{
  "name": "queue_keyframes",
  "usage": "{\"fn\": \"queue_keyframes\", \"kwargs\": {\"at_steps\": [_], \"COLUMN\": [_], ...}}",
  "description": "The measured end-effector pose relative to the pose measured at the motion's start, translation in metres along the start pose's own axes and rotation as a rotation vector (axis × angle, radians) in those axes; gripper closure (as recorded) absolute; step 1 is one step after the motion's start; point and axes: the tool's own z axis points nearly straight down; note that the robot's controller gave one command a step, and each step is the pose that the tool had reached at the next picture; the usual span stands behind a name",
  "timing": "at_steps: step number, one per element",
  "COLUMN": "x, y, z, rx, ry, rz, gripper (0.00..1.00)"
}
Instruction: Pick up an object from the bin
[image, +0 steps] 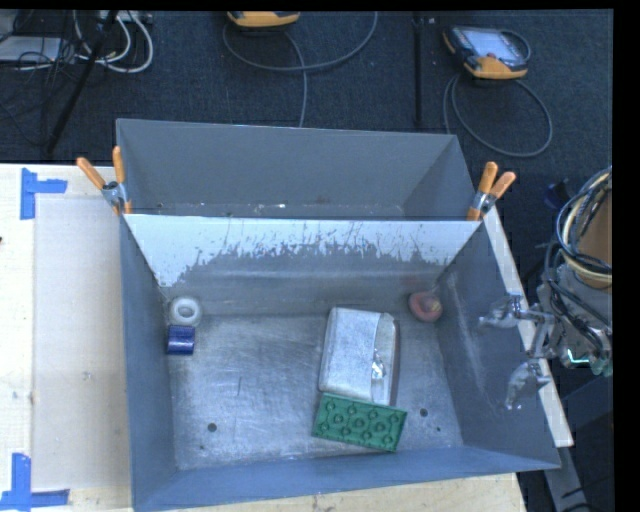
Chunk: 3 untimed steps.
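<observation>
My gripper (503, 354) hangs over the bin's right sloping wall, its two metal fingers spread apart and open, nothing between them. Nearest to it, a small pinkish-brown round thing (426, 305) lies at the back right of the bin floor, to the gripper's left. A silvery-white rectangular packet (357, 354) lies in the middle of the floor. Against the packet's near edge rests a green studded plate (360, 422). None of these touches the gripper.
A small blue cylinder with a whitish round top (182, 326) stands at the far left of the floor. Bare floor stretches between it and the packet.
</observation>
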Motion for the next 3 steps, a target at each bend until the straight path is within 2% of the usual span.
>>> {"fn": "queue_keyframes", "kwargs": {"at_steps": [1,2,3], "x": [-0.007,-0.002,0.002], "y": [0.154,0.163,0.168], "z": [0.136,0.129,0.129], "rx": [0.015,0.008,0.006], "ry": [-0.04,-0.025,-0.026], "rz": [-0.096,-0.018,0.076], "gripper": [0.0,0.0,0.0]}}
